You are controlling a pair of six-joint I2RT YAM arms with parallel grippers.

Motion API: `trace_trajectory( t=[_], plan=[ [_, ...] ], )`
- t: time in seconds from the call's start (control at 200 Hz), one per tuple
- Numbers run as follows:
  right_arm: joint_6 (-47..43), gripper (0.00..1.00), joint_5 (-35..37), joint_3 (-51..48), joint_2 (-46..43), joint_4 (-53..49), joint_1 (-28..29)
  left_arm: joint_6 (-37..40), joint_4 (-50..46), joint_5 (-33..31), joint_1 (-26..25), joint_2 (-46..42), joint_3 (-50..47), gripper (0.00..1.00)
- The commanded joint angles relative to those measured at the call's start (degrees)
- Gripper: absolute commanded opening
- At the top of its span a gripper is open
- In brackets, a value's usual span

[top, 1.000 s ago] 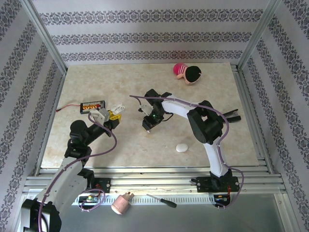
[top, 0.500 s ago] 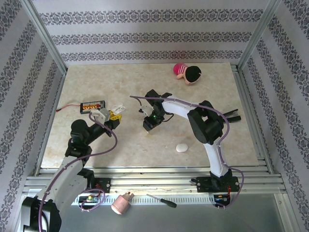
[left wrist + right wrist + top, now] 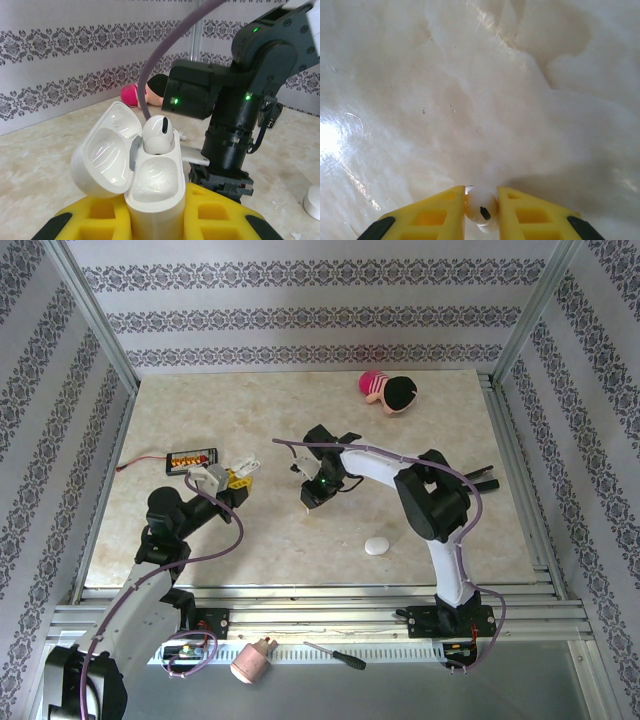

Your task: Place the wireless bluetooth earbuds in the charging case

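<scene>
Two loose items lie on the ribbed metal rail (image 3: 400,652) nearest the arm bases, well short of the charging case (image 3: 155,190): one dark-handled screwdriver (image 3: 335,655) and one pink-and-white cylinder (image 3: 252,661). One smooth white pebble-shaped piece (image 3: 376,546) rests on the table (image 3: 300,560), nearer than the case and to its right. The left gripper (image 3: 238,477) clamps its yellow ribbed fingers (image 3: 80,220) on the glossy white case, held upright with its hinged lid (image 3: 105,150) swung open to the left. One rounded white seated earbud (image 3: 157,135) sits in the socket farther from the gripper; the other socket is a smooth hollow. Just right of the case, the right gripper (image 3: 481,199) points down at the table, pinching a second earbud (image 3: 481,206), white with a dark spot. Left of the case lies one orange-and-black strip (image 3: 190,458) with a red wire. Far beyond the case to the right sits one pink-and-black doll (image 3: 388,392). The tabletop is glossy cream marble pattern, walled by striped damask wallpaper (image 3: 300,310).
</scene>
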Motion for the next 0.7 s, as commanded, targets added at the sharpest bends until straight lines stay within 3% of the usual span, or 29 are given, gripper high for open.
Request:
trace_trajectory(
  t=[0.0,0.375,0.695],
  plan=[
    [0.6,0.21,3.5,-2.4,-6.2,4.1,-0.1,-0.6,2.2,1.9,0.8,0.0,1.0,0.0],
    [-1.6,0.2,12.2,-15.4,-23.7,22.1,2.2,-0.5,1.2,2.5,0.8,1.8,1.2,0.0],
    [-11.7,0.19,21.8,-19.2,-33.8,32.8,9.9,-0.7,0.8,4.9,0.6,5.2,1.6,0.0]
  ],
)
